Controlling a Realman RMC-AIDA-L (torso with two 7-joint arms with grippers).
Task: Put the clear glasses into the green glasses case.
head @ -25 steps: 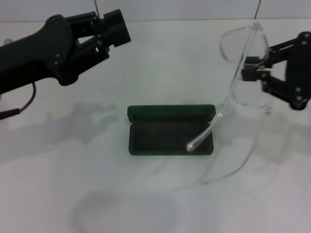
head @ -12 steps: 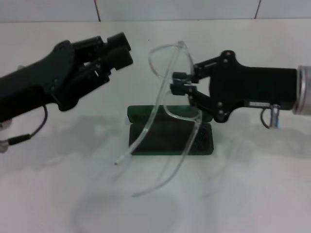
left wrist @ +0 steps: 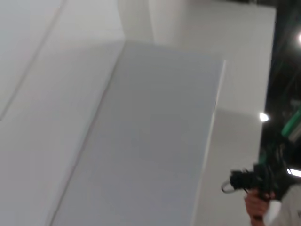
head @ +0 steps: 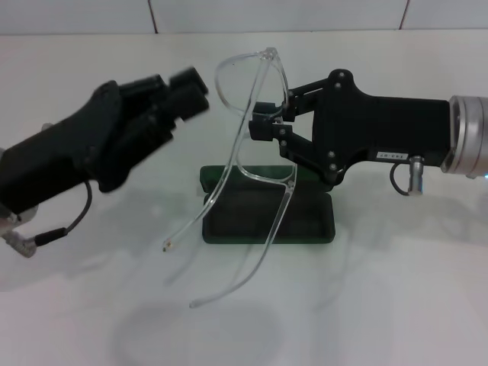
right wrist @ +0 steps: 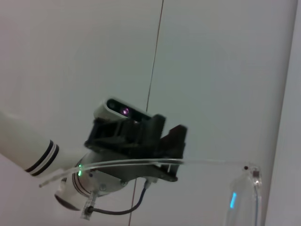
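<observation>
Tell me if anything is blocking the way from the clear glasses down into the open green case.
Nothing visible blocks it. The right gripper holds the clear glasses above the green glasses case, which lies open. The left gripper is raised beside the glasses, off to the case's left.

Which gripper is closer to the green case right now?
The right. The right gripper holds the clear glasses in the air just above the open green case. The left gripper hangs raised off to the case's left side, farther away.
</observation>
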